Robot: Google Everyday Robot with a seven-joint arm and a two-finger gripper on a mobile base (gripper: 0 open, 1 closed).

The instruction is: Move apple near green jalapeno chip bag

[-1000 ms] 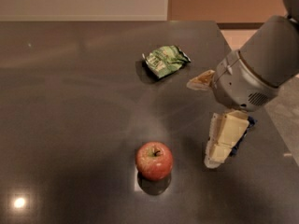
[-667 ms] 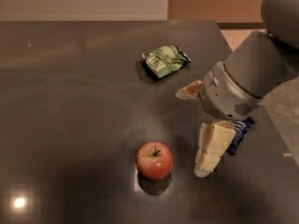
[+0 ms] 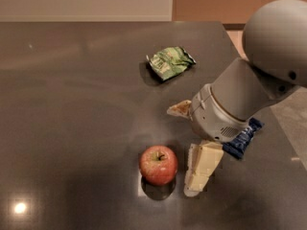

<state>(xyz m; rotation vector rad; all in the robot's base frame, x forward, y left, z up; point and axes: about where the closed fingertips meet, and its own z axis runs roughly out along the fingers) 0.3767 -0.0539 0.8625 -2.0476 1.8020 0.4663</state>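
The red apple (image 3: 158,164) stands on the dark table (image 3: 72,104), near the front. The crumpled light-green jalapeno chip bag (image 3: 169,62) lies further back, well apart from the apple. My gripper (image 3: 181,150) is just right of the apple and is open. One cream finger (image 3: 201,169) hangs a little above the table right beside the apple. The other finger (image 3: 180,108) sticks out behind it, towards the bag. Nothing is held.
A dark blue snack packet (image 3: 242,137) lies on the table right of the gripper, partly hidden by my grey arm (image 3: 249,90). The table's right edge (image 3: 283,128) runs close behind the arm, with floor beyond.
My gripper has moved left and towards the front, closing in on the apple's right side. The apple and the green bag have not moved.
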